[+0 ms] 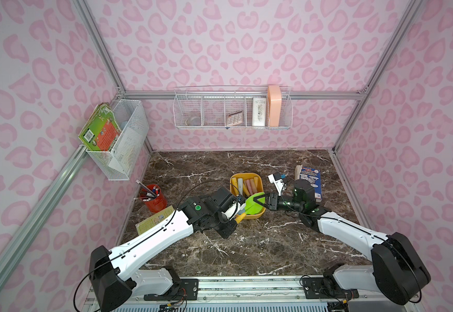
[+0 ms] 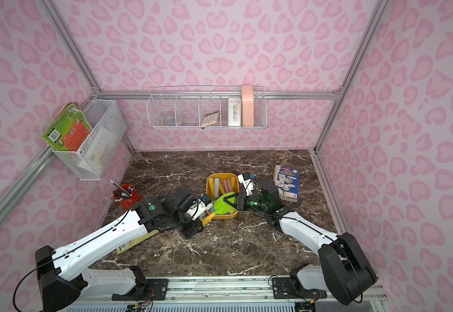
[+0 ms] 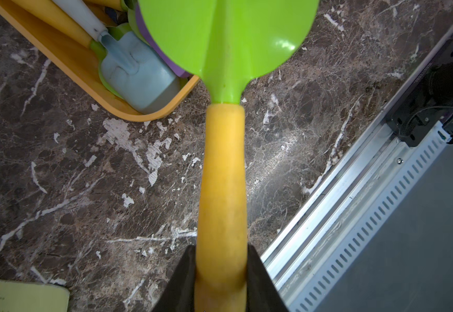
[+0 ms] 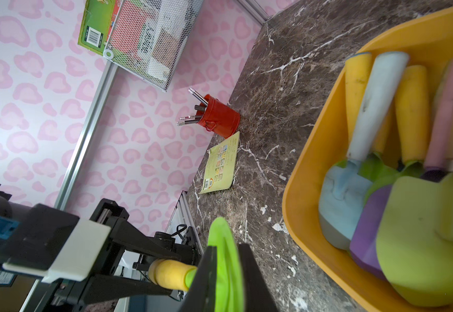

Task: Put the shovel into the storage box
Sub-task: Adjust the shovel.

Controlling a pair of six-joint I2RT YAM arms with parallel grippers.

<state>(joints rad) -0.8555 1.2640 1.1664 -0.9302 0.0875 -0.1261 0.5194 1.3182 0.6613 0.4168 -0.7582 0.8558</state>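
Note:
The shovel (image 1: 251, 207) has a lime-green blade and a yellow handle (image 3: 224, 175). It hangs tilted over the near end of the storage box (image 1: 245, 174), a shallow yellow-orange tub. The blade is above the tub and the handle sticks out past the near rim. My left gripper (image 3: 221, 251) is shut on the handle, coming in from the left (image 1: 236, 213). From the right, my right gripper (image 4: 226, 248) is shut on the blade (image 4: 222, 235), its black fingers (image 1: 260, 201) pinching the blade edge. Several other toy shovels (image 1: 247, 186) lie inside the tub.
A red pen cup (image 1: 153, 201) with pencils and a yellow-green booklet (image 1: 152, 222) sit on the marble table left of the tub. A blue book (image 1: 310, 181) lies behind my right arm. White wire baskets hang on the left wall (image 1: 122, 140) and back wall (image 1: 233, 110).

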